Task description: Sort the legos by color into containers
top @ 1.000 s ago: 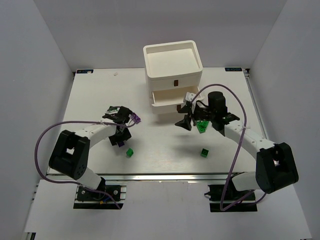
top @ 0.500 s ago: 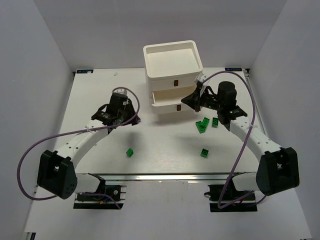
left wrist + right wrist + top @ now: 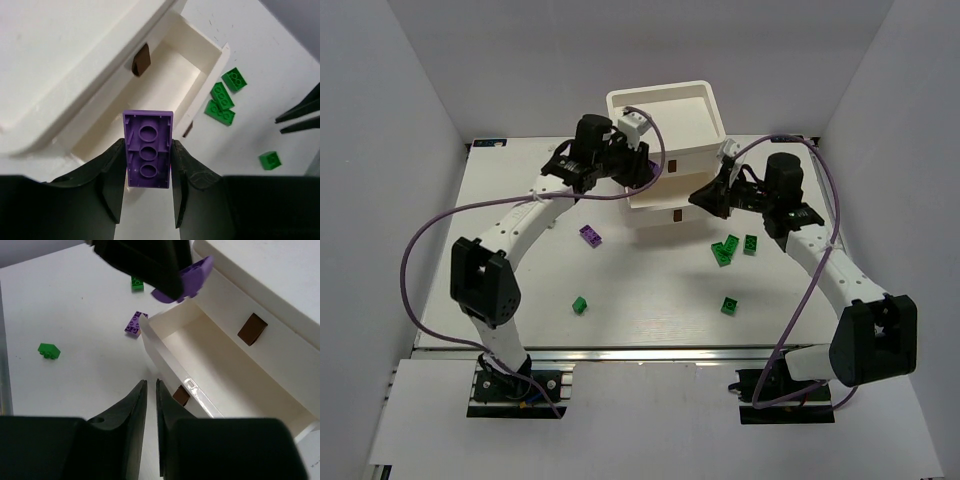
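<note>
My left gripper point(image 3: 148, 165) is shut on a purple lego point(image 3: 148, 149), underside up, hanging above the open middle drawer point(image 3: 165, 85) of the white containers point(image 3: 665, 130). In the top view that gripper point(image 3: 638, 170) is at the unit's left front corner. My right gripper point(image 3: 150, 386) is shut and empty, with only a thin slit between its fingers. It hovers beside the open drawer's brown handle point(image 3: 181, 395), apart from it. A second purple lego point(image 3: 591, 236) lies on the table. Green legos lie at the right point(image 3: 725, 250) point(image 3: 750, 244) point(image 3: 729, 305) and near the front point(image 3: 580, 304).
The drawer above the open one is closed, its brown handle point(image 3: 251, 329) facing me. The top tray point(image 3: 660, 105) looks empty. White walls enclose the table point(image 3: 520, 290) on three sides. Purple cables loop from both arms.
My left arm has swung from the table's left side up to the drawer unit, carrying the purple lego. My right gripper has closed and risen to the open drawer's front.
</note>
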You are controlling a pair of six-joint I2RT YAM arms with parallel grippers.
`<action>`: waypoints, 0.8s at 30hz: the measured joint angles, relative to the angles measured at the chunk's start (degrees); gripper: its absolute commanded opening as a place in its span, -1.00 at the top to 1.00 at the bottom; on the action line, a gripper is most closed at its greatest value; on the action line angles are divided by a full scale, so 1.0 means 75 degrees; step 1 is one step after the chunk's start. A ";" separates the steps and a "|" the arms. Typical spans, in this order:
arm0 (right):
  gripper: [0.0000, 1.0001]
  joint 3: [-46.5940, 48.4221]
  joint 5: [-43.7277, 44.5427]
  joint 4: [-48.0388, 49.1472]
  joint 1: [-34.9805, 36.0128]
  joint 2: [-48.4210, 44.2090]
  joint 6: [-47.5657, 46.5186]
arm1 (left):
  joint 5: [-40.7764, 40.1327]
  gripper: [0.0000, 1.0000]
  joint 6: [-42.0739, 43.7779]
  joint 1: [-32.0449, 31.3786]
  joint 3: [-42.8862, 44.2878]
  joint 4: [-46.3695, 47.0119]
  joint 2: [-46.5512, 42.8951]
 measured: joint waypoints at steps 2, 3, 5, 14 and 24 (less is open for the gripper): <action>0.35 0.0012 -0.0102 -0.0143 -0.0064 0.0026 -0.0102 | 0.0119 0.71 0.0562 -0.0047 0.0516 -0.0093 0.0420; 0.25 0.0026 -0.0143 -0.0216 -0.0108 0.0038 -0.0175 | 0.0149 0.68 0.0778 -0.0070 0.0676 -0.0087 0.0589; 0.03 0.0076 -0.0210 -0.0373 -0.0163 0.0044 -0.0286 | 0.0195 0.48 0.1087 -0.0105 0.0868 -0.0117 0.0854; -0.24 0.0353 -0.0460 -0.1043 -0.0277 0.0058 -0.1093 | 0.0000 -0.31 0.1428 -0.0338 0.1329 -0.0280 0.1737; -0.33 0.0702 -0.0708 -0.2022 0.0026 0.0548 -0.2611 | -0.0933 0.28 0.0341 -0.0396 0.1606 -0.0233 0.1037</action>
